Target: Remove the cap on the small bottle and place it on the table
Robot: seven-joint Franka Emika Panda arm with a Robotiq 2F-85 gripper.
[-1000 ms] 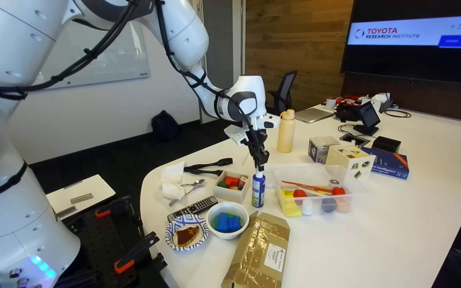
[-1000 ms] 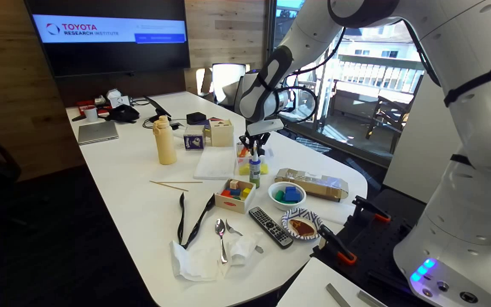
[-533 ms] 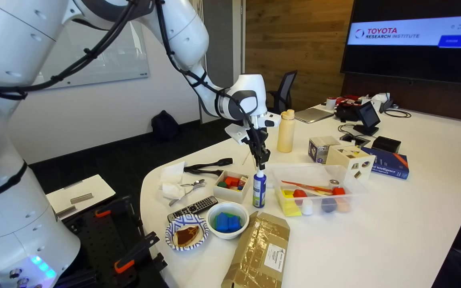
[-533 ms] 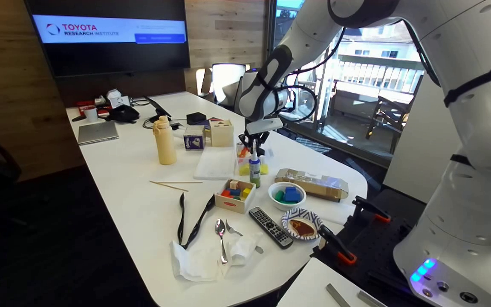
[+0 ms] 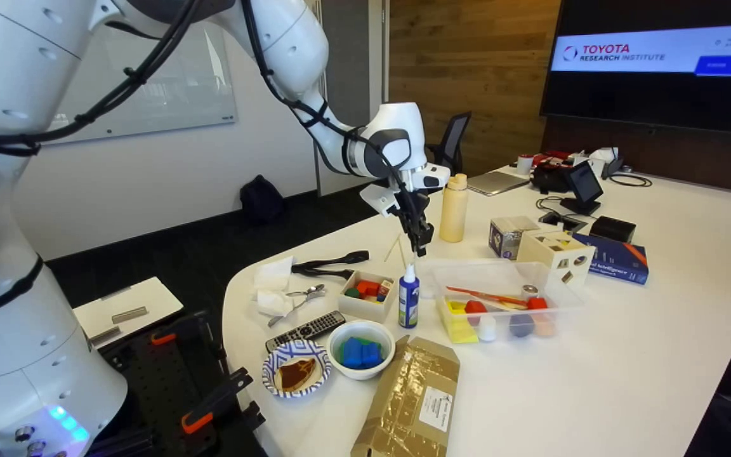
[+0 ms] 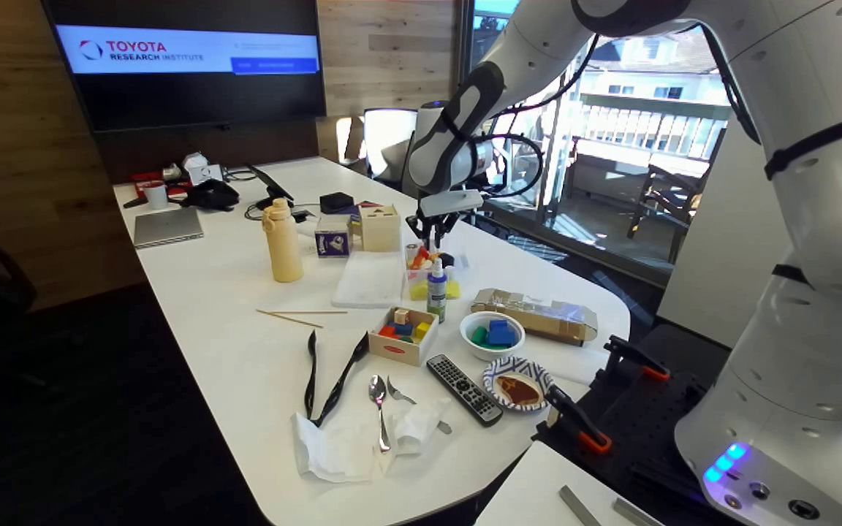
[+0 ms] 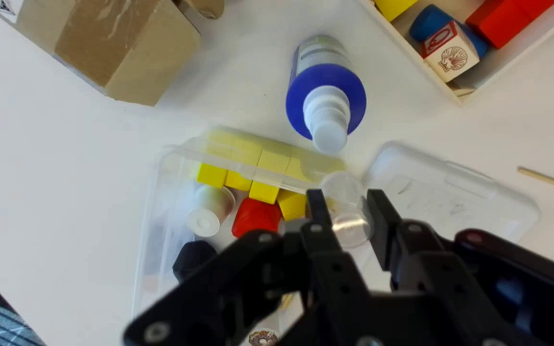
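The small bottle (image 5: 408,303) stands upright on the white table (image 5: 568,387), with a blue body and a white nozzle top. It also shows in an exterior view (image 6: 437,296) and from above in the wrist view (image 7: 326,96). My gripper (image 7: 346,196) is shut on a clear, see-through cap (image 7: 350,228), which sits between the two fingers. The gripper (image 5: 422,250) is above the bottle, apart from its nozzle. In the exterior views the cap is too faint to make out well.
A clear bin (image 5: 499,320) with blocks stands beside the bottle. A box of blocks (image 5: 365,308), a white bowl (image 5: 341,365) and a cardboard package (image 5: 403,400) are close by. A cream water bottle (image 5: 454,212) stands behind.
My gripper has risen from the bottle's top, with the cap between its fingers. A gap now shows above the white nozzle. The bottle has shifted slightly and stands on the table.
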